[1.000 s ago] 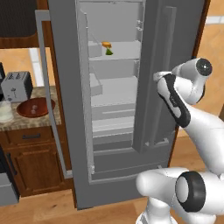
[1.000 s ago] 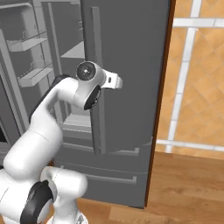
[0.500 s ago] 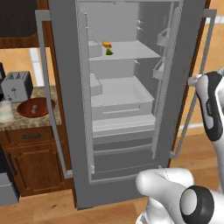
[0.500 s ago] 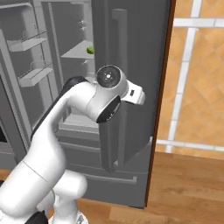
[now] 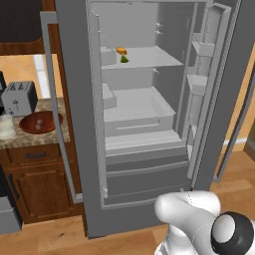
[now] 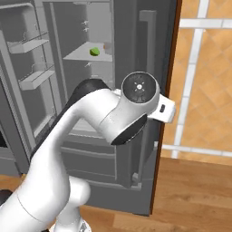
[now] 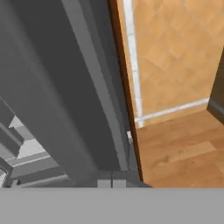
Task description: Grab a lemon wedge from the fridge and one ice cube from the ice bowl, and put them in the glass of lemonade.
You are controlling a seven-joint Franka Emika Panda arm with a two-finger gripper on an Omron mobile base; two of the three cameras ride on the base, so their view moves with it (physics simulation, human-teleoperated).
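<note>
Lemon wedge (image 5: 124, 59), tiny and yellowish-green, sits at eleven o'clock on the upper shelf of the tall grey steel fridge (image 5: 74, 124), whose right door has swung wide, while the pincer (image 7: 112, 184) has clenched empty.

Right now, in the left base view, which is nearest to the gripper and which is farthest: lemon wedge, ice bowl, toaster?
The gripper is shut at the open right fridge door.
1. lemon wedge, upper fridge shelf.
2. ice bowl, counter on the left.
3. toaster, behind the bowl, farther left.
</note>
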